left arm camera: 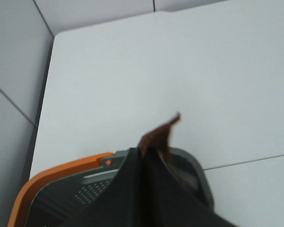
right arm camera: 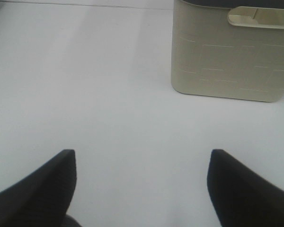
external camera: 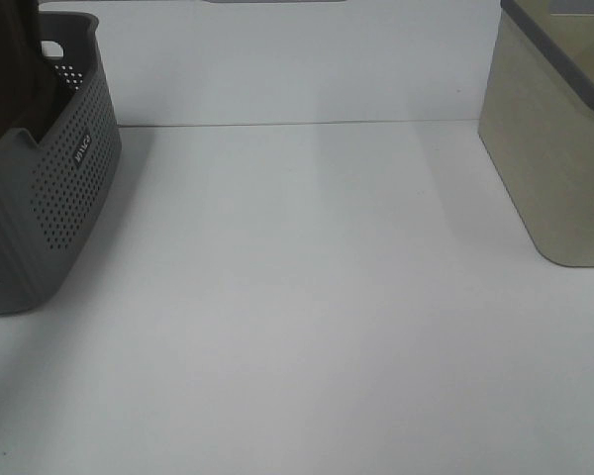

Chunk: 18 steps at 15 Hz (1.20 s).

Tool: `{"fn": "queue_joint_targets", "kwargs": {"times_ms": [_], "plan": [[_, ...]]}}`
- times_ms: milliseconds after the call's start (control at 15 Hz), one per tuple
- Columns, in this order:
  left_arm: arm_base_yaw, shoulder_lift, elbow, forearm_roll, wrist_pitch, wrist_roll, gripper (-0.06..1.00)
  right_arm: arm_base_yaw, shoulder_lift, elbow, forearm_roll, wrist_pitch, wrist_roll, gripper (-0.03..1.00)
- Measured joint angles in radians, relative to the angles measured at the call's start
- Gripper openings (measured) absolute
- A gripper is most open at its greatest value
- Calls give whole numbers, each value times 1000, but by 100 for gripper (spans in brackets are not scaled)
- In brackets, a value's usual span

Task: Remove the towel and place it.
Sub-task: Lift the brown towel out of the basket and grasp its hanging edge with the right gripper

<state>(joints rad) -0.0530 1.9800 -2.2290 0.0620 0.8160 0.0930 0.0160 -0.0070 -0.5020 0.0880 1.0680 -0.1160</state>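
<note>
1. From high up we see a white table (external camera: pixel 307 297). A grey perforated basket (external camera: pixel 69 188) stands at its far left and a beige bin (external camera: pixel 554 168) at its far right. No gripper shows plainly in this view.
2. A dark shape rises out of the basket at the left edge, cut off by the frame. We take it for the towel (external camera: pixel 10 69).
3. In the left wrist view, the left gripper (left arm camera: pixel 154 149) has its jaws pressed together. A brown tip of the towel (left arm camera: pixel 161 132) pokes out between them, so the cloth is pinched. We cannot tell whether the pinch is on a corner or an edge.
4. In the right wrist view, the right gripper (right arm camera: pixel 142 189) has its jaws wide apart with nothing between them. It hovers over bare table, and the bin (right arm camera: pixel 227 56) stands beyond it.
5. The towel is on the left side, at the left jaws and well apart from the right arm. The rest of the cloth is hidden below the pinch. We judge that its long axis hangs down from the jaws toward the basket.
6. We judge that the hanging end must clear the basket rim. The left arm can then carry the towel rightward to the open table between basket and bin.
</note>
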Motion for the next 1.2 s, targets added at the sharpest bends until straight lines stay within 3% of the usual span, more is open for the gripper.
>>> {"fn": "queue_joint_targets", "kwargs": {"times_ms": [467, 600, 667, 933, 1067, 1200], "plan": [[-247, -202, 0, -18, -6, 42, 0, 0, 14, 0, 6, 0, 0, 73], [-322, -229, 0, -56, -1, 71, 0, 0, 64, 0, 65, 0, 0, 73], [-407, -236, 0, -82, 36, 110, 0, 0, 155, 0, 159, -19, 0, 73], [-526, -236, 0, -98, 91, 121, 0, -1, 383, -3, 306, -110, -27, 73], [-573, -236, 0, -111, 94, 122, 0, -1, 513, -3, 436, -195, -183, 73], [-604, -233, 0, -133, 94, 122, 0, -1, 655, -3, 650, -257, -446, 73]]}}
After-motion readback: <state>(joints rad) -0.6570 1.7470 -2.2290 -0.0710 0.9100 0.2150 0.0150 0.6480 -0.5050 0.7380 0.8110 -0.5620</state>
